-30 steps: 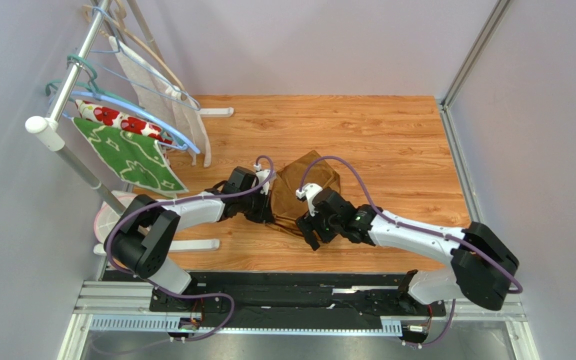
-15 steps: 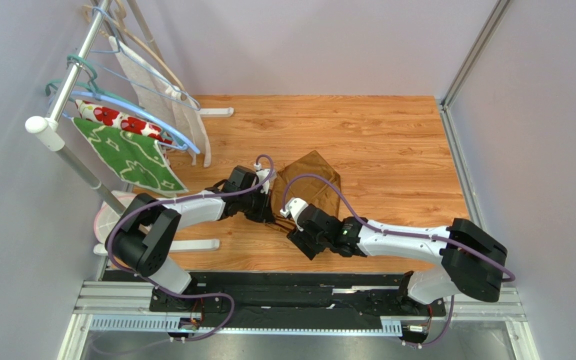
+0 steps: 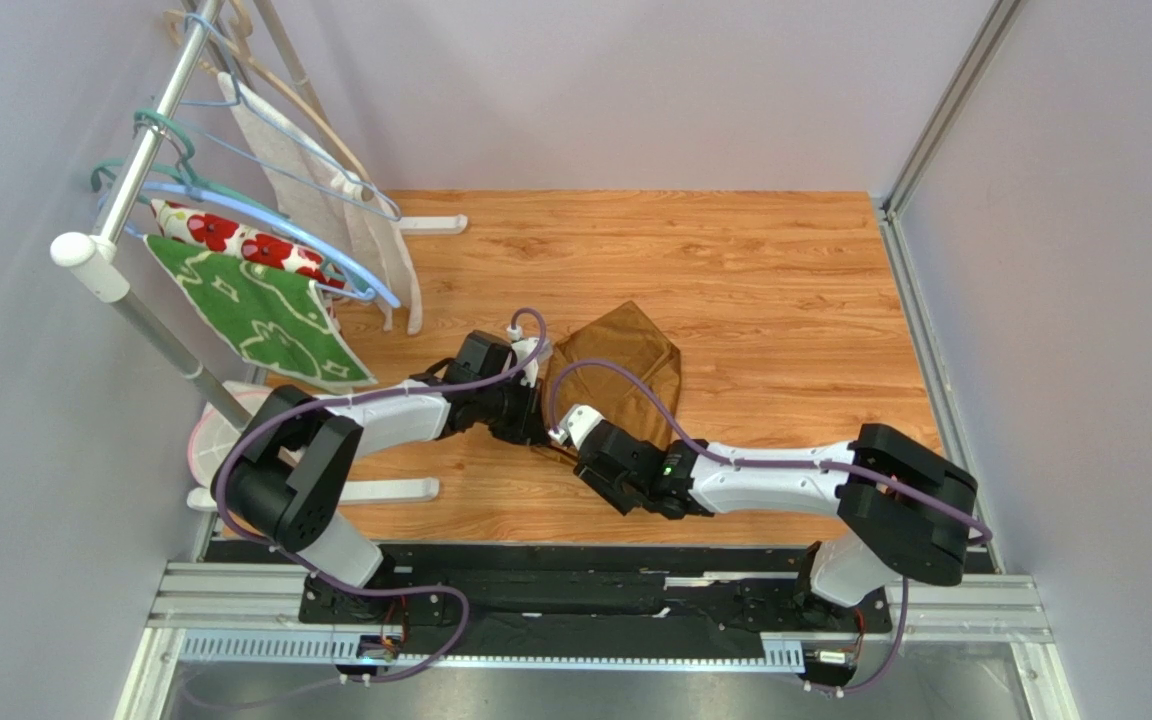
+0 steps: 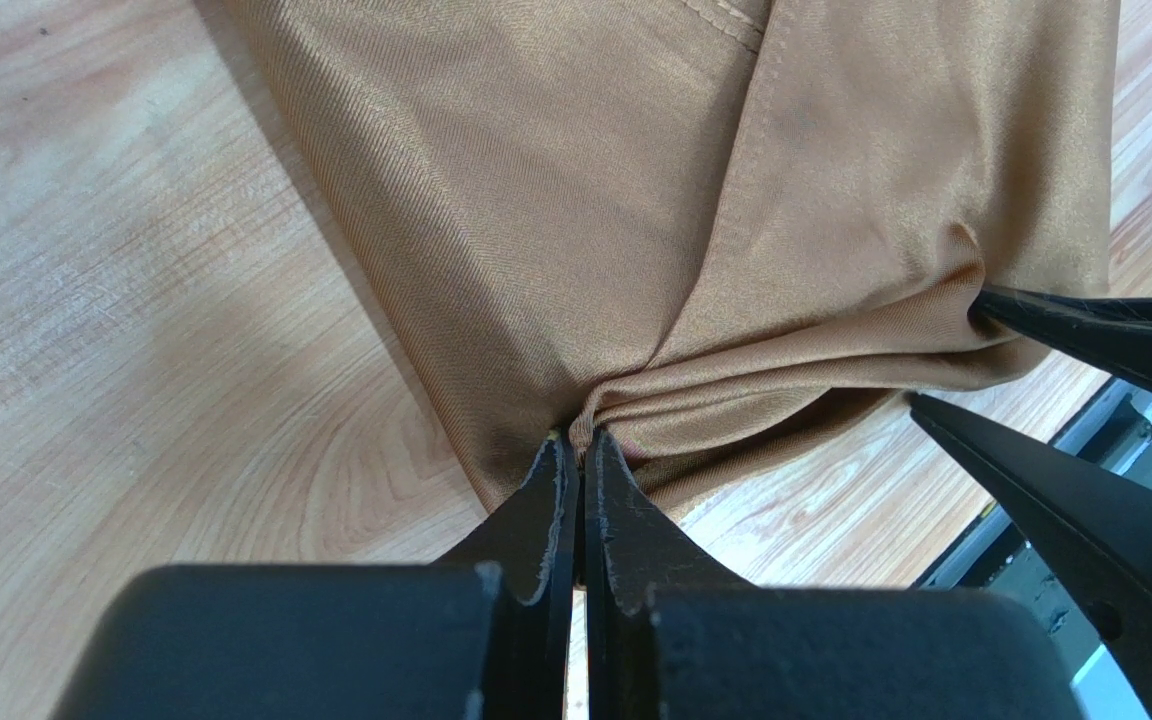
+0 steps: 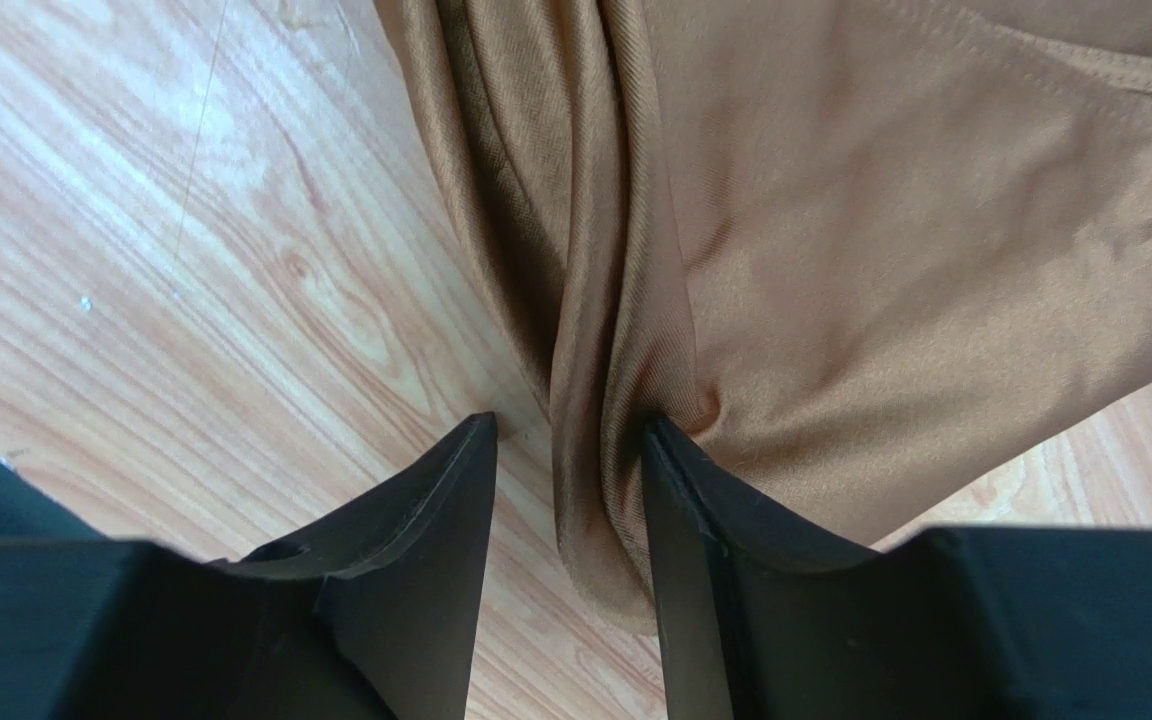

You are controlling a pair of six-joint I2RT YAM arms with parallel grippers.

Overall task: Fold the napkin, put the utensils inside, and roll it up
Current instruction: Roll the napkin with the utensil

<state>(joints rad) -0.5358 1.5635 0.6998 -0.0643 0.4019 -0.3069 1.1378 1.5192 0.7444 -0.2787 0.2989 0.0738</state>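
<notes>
The golden-brown napkin (image 3: 630,365) lies crumpled on the wooden table, partly folded over itself. My left gripper (image 3: 543,429) is shut on the napkin (image 4: 657,180) at its near-left edge, the cloth bunching at the fingertips (image 4: 582,444). My right gripper (image 3: 573,444) sits right beside it, at the other end of the napkin's near edge. Its jaws (image 5: 567,428) stand apart around a raised fold of the napkin (image 5: 913,225); the right finger touches the cloth, the left finger rests on bare wood. The right fingers (image 4: 1078,333) show in the left wrist view. No utensils are in view.
A clothes rack stands at the left with hangers, a green leaf-patterned cloth (image 3: 264,318) and a white cloth with red flowers (image 3: 222,233). Its white feet (image 3: 432,225) rest on the table. Grey walls close in the sides and back; a black rail (image 3: 612,597) runs along the near edge.
My right arm has come down a little at the napkin's near edge beside the left gripper, and its jaws have narrowed around a fold. The left gripper has kept its hold without moving.
</notes>
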